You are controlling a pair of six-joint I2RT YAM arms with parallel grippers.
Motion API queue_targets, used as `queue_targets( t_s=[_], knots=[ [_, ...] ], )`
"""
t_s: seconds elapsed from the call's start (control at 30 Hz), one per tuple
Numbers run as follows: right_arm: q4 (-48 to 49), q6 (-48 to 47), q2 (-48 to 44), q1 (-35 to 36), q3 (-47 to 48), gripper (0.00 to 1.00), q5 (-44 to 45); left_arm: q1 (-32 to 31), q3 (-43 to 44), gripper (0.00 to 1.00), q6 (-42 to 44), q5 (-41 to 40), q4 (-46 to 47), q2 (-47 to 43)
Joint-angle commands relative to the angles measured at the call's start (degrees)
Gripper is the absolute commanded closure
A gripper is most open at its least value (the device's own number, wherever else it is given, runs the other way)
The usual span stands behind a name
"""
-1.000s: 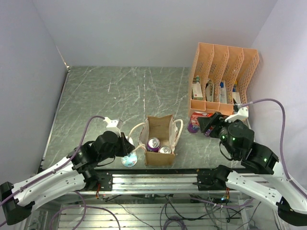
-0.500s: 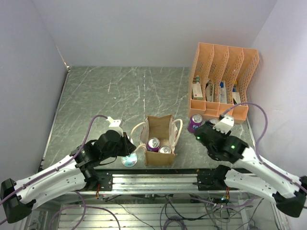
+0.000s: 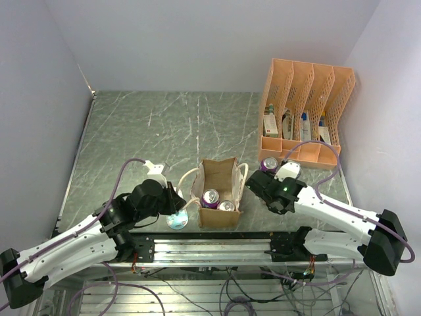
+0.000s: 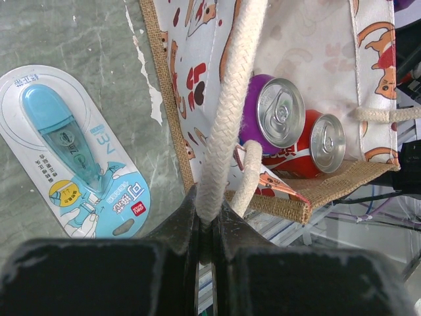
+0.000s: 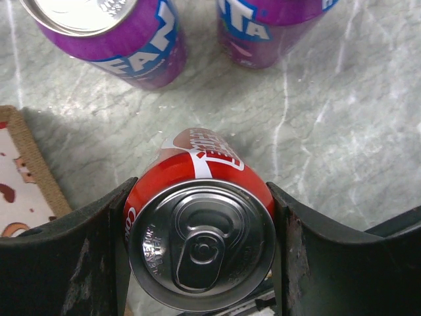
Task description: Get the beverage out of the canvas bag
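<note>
Over the last second the right tool point(image 3: 255, 186) had swung away from the orange file organizer point(image 3: 306, 79) and drawn in close to the canvas bag point(image 3: 220, 172). It ended just off the bag's outer wall. Its jaws stood partly spread and pressed against both sides of a red can point(image 5: 200, 243), whose silver top filled the gap between them. Whether that can's base rested on the counter point(image 5: 329, 131) or hung just above it could not be told.

Ahead of that tool, past the red can, stood a purple can point(image 5: 112, 33) and beside it a second purple can point(image 5: 270, 26). Both were near the red can but apart from it. The bag's burlap corner showed low on the left of that tool's own view.

The left tool point(image 4: 207, 224) had stayed put, its jaws pressed together and pinching the bag's cream rope handle point(image 4: 230, 112). Beyond its tip, inside the bag, a bagged purple can point(image 4: 279, 112) and a bagged red can point(image 4: 325, 141) stood upright, side by side. A blue correction-tape pack point(image 4: 72, 151) lay on the counter to that tool's left.

Judged from this, three drinks were out and two remained. The red can likely needed setting down and releasing before the right tool could reach in again, while the pinched handle kept the bag steady.
</note>
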Motion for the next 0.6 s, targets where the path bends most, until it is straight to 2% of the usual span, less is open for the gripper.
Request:
queue_targets(
  t_s=[0.0,0.57],
  knots=[
    [5.5,1.3,-0.5,0.0,0.6,1.0,1.1,0.2,-0.1,0.93,0.5,0.0,-1.1,-0.6],
    [5.0,2.8,4.8,0.0,0.4,1.0,1.0,0.1,-0.4,0.93,0.1,-0.2,-2.2,-2.0]
  ],
)
